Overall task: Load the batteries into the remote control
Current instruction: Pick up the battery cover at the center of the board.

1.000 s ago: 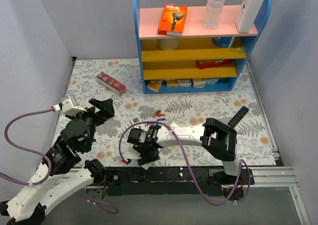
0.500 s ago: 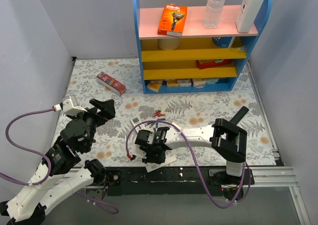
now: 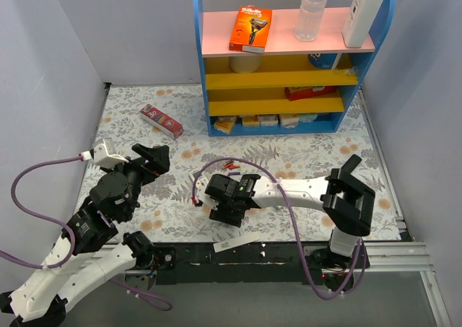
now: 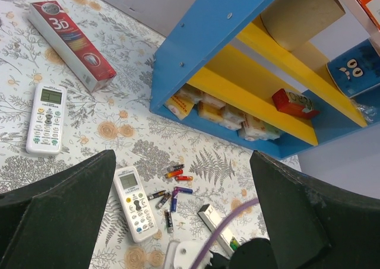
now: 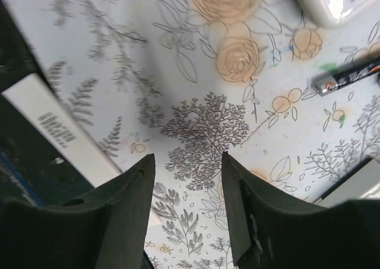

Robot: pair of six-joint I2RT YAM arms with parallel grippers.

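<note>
Two grippers are shown, left to right. The left gripper (image 3: 153, 154) hangs with its jaws spread wide and empty, placed as it was a second ago. In its wrist view a second remote (image 4: 46, 117) lies ahead of the left-hand jaw. Ahead of the gap between the jaws lies the remote control (image 4: 135, 202), face up, with the batteries (image 4: 172, 184) scattered just beside it toward the right-hand jaw. The right gripper (image 5: 187, 159) has changed place: a second ago it was low over the table's near edge, above a white strip (image 3: 237, 242), and it has since drawn away toward the cells. Its jaws now stand apart, with only floral cloth (image 5: 202, 126) between them. The strip lies outside its left-hand jaw, apart from it, and whether it is the remote's battery cover cannot be told. A black cell (image 5: 347, 76) lies ahead of and outside the right-hand jaw, untouched. Judged from this, the right gripper is free for a first pick. No cell is held or seated, so loading has not begun.
</note>
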